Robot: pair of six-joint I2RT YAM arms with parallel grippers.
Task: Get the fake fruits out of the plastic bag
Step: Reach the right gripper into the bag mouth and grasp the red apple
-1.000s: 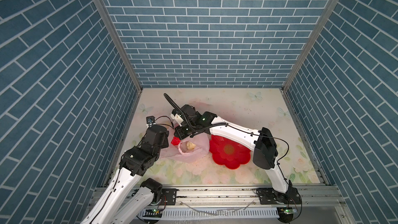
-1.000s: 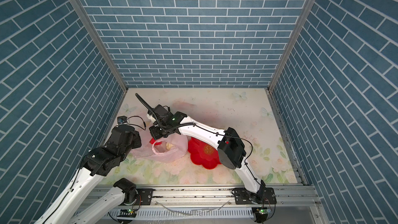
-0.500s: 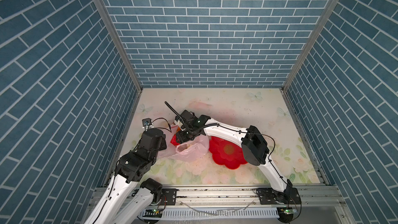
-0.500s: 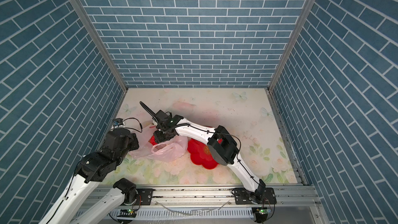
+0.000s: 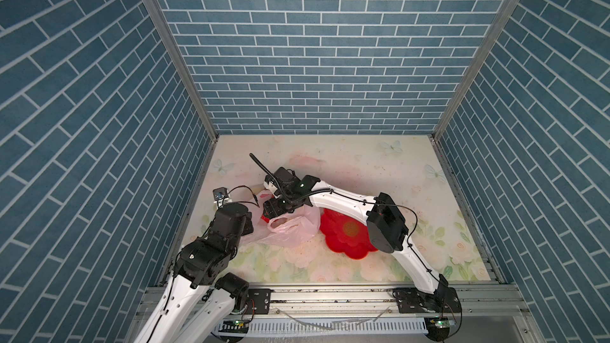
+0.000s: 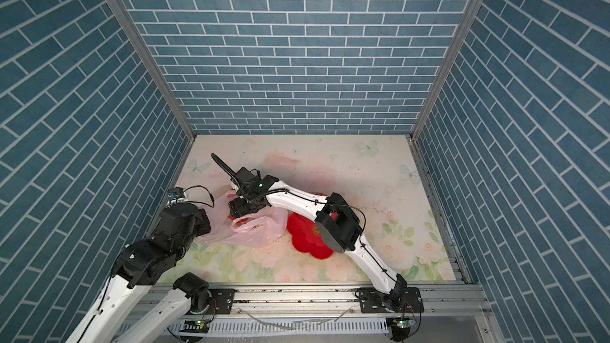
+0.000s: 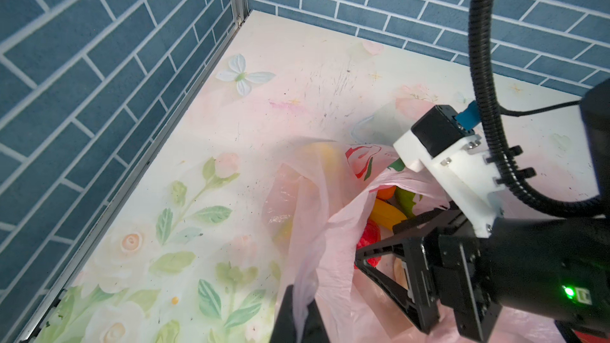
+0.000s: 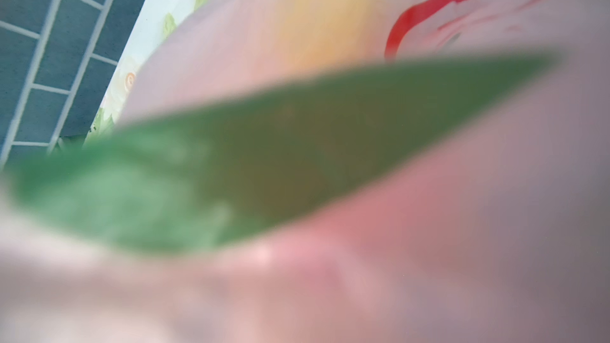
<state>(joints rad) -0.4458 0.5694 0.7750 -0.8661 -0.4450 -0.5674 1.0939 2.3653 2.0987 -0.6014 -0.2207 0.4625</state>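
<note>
The pink plastic bag [image 5: 297,232] lies crumpled on the near left of the table. My left gripper [image 7: 300,316] is shut on a bunched edge of the plastic bag [image 7: 317,193], holding its mouth up. My right gripper [image 7: 379,242] reaches into that mouth with its jaws spread and holds nothing. The fake fruits show inside: a red bumpy one [image 7: 369,242] at the fingertips, a yellow banana [image 7: 386,216], a green one [image 7: 406,197] and an orange one [image 7: 386,192]. A yellow one [image 7: 325,153] glows through the film. The right wrist view is blurred pink film with a green shape [image 8: 264,160].
A red flower-shaped dish [image 5: 346,235] sits just right of the bag, partly under the right arm's elbow [image 5: 384,229]. The left wall [image 7: 99,94] runs close beside the bag. The right arm's black cable loop [image 5: 260,166] sticks up behind its wrist.
The right gripper has opened wide and sunk into the bag's mouth. The left arm has drawn back slightly toward the near left, still holding the bag's edge.
</note>
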